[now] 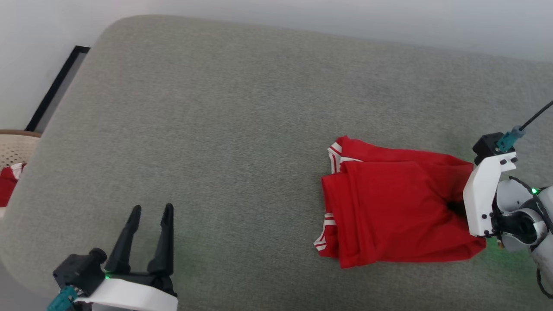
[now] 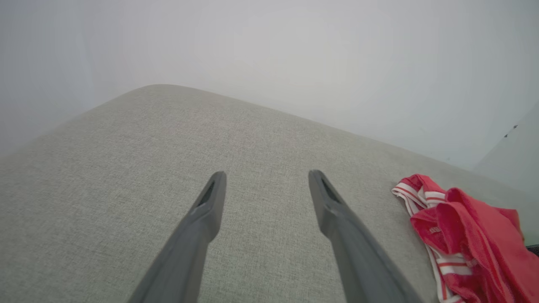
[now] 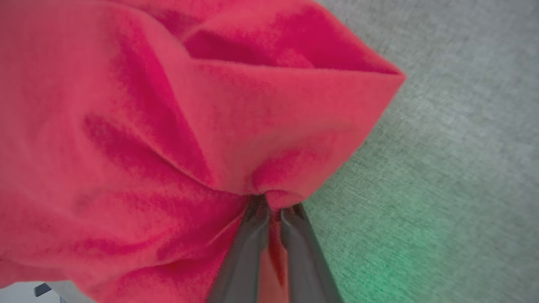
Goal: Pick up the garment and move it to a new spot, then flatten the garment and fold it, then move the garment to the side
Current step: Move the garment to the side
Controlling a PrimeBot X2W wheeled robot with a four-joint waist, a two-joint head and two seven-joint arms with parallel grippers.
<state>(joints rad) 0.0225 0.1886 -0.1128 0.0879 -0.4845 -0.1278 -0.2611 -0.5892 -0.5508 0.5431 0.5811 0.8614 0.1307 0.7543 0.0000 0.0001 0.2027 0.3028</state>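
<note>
The garment [image 1: 389, 207] lies on the right part of the grey upholstered bench [image 1: 216, 108], in a layered, roughly rectangular stack.

1. Nearest the robot, the left claw [image 1: 151, 211] hovers over bare bench with its jaws spread wide and holding nothing.
2. Farther out, the right claw [image 3: 273, 204] is pinched nearly closed on a bunch of red cloth at the garment's right edge.
3. Status, as a judgement: the layers suggest flattening and folding are done. The move to the side appears to be starting. The stack rests on the bench, not yet lifted clear.
4. Beyond it, the rest of the bench is bare up to the pale wall [image 1: 302, 17].

View differences:
- The right wrist view shows the pinch itself. In the head view the white wrist housing hides the fingertips.
- The left wrist view shows the striped white sleeve trim [image 2: 410, 193] side-on.
- The head view alone gives the whole outline.
</note>
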